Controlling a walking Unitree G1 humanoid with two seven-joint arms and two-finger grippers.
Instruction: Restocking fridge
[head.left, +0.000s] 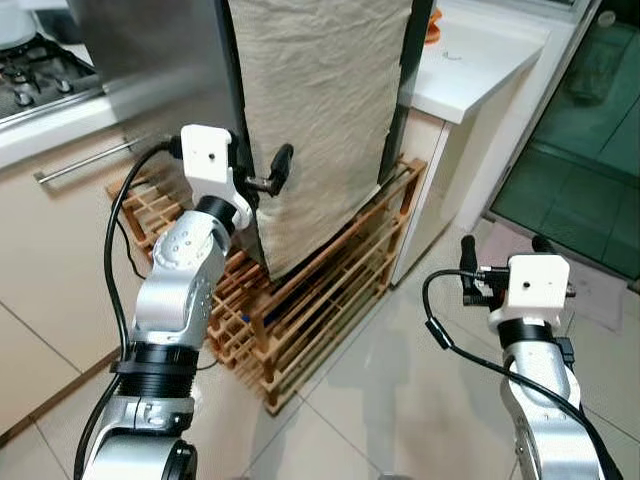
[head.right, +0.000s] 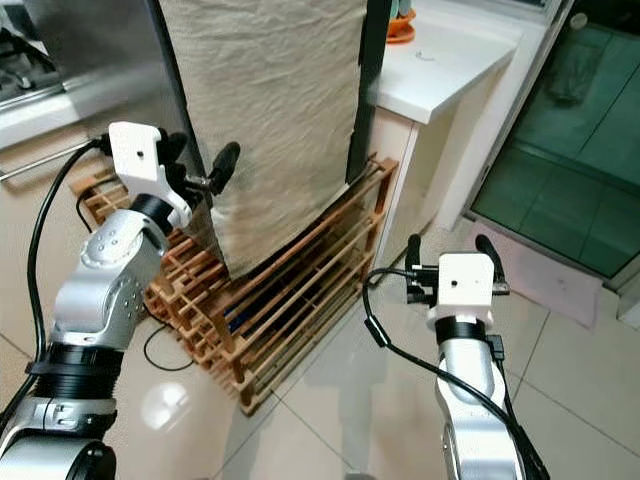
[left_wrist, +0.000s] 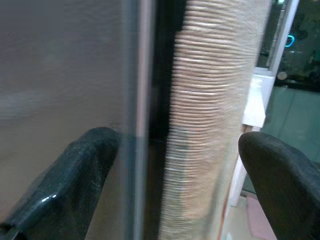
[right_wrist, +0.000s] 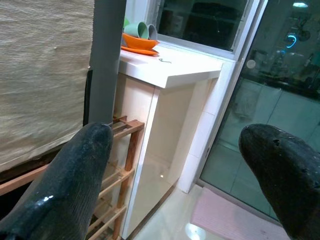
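The fridge (head.left: 160, 60) stands ahead on the left, with a steel door and a beige cloth (head.left: 320, 110) draped over its side. My left gripper (head.right: 200, 165) is raised at the door's edge and open. In the left wrist view its fingers (left_wrist: 75, 175) straddle the dark seam between the steel door and the cloth. My right gripper (head.left: 503, 248) hovers open over the tiled floor at lower right, away from the fridge and holding nothing. Its wrist view looks past the fingers (right_wrist: 75, 170) at the counter.
A wooden slatted rack (head.left: 320, 290) lies under and around the fridge's base. A white counter (head.left: 470, 70) to the right carries an orange plate with cups (right_wrist: 140, 42). A glass door (head.left: 590, 130) and pink mat (head.left: 600, 290) are far right. A stove (head.left: 35, 75) sits at far left.
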